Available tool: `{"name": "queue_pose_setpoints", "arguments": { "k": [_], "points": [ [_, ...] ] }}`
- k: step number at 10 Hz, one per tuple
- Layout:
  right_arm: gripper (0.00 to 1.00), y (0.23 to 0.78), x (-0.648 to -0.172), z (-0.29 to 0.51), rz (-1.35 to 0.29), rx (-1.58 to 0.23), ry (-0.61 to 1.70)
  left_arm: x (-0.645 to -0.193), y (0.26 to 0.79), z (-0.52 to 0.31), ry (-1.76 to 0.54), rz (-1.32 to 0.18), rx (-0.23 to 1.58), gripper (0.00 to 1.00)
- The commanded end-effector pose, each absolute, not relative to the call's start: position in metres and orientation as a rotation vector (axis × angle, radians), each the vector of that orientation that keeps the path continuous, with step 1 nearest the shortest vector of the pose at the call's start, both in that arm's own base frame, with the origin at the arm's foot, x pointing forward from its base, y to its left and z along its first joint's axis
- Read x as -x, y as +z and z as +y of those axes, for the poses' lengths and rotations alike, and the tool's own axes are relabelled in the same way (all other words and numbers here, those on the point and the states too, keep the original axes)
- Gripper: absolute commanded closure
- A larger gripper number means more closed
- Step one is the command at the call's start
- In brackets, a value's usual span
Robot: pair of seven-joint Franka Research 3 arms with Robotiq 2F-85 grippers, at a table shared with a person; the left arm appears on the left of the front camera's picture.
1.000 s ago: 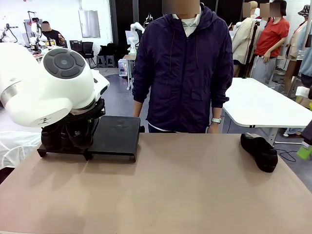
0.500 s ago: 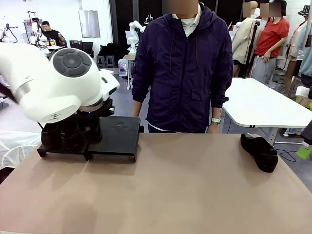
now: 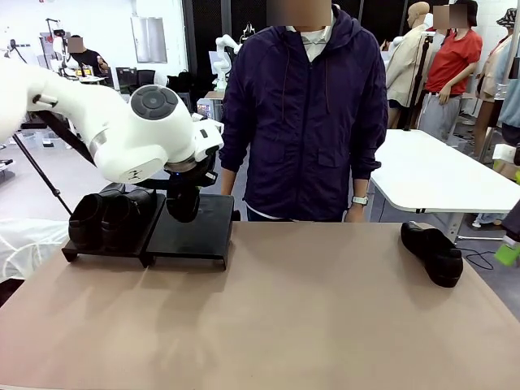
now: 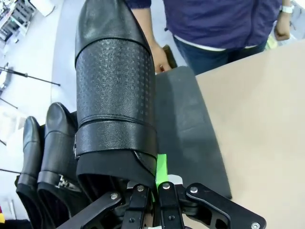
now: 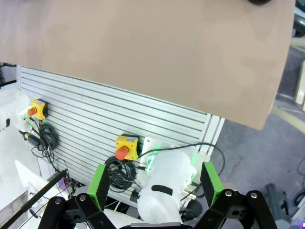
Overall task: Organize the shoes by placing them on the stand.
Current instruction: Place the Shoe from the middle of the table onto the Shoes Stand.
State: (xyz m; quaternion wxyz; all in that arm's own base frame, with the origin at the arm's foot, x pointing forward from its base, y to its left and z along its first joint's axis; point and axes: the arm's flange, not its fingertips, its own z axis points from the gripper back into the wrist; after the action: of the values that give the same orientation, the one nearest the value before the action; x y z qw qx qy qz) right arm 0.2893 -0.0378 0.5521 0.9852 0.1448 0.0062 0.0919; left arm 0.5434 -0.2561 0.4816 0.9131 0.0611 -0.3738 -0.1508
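Table [image 3: 325, 325]: last shoe [image 3: 432, 253] lies alone at three o'clock.
Stand [image 3: 203, 231]: ten o'clock; two parked shoes [image 3: 106, 218] fill its left half, right half bare.
Held shoe [image 4: 114, 95]: over that bare half; best lowered level, beside its neighbours.
Left gripper [image 4: 155, 191]: pinching the shoe's opening rim.
Right gripper [image 5: 155, 183]: spread, empty.

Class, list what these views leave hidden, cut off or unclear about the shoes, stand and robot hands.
- Left wrist view: the held shoe covers one finger of the left hand and much of the stand; two placed shoes run off the edge.
- Front view: the white wrist hides the grip; whether the held shoe touches the stand is unclear.
- Right wrist view: the top edge cuts off the fourth shoe.
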Motion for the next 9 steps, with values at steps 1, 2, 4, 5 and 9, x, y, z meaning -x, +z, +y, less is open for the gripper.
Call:
{"name": "queue_pose_setpoints", "arguments": {
  "k": [1,2,4,5,9],
  "points": [
    [0.0,0.553,-0.289,-0.038,0.015,-0.302,0.186,-0.552,0.476,-0.256,-0.27,-0.762,-0.184,1.0],
    [0.0,0.553,-0.289,-0.038,0.015,-0.302,0.186,-0.55,0.472,-0.254,-0.271,-0.745,-0.194,1.0],
    [0.0,0.553,-0.289,-0.038,0.015,-0.302,0.186,-0.552,0.461,-0.25,-0.287,-0.715,-0.215,1.0],
    [0.0,0.553,-0.289,-0.038,0.015,-0.302,0.186,-0.551,0.454,-0.248,-0.287,-0.696,-0.22,1.0],
    [0.0,0.553,-0.289,-0.038,0.015,-0.302,0.186,-0.549,0.437,-0.239,-0.286,-0.63,-0.251,1.0]
  ]
}}
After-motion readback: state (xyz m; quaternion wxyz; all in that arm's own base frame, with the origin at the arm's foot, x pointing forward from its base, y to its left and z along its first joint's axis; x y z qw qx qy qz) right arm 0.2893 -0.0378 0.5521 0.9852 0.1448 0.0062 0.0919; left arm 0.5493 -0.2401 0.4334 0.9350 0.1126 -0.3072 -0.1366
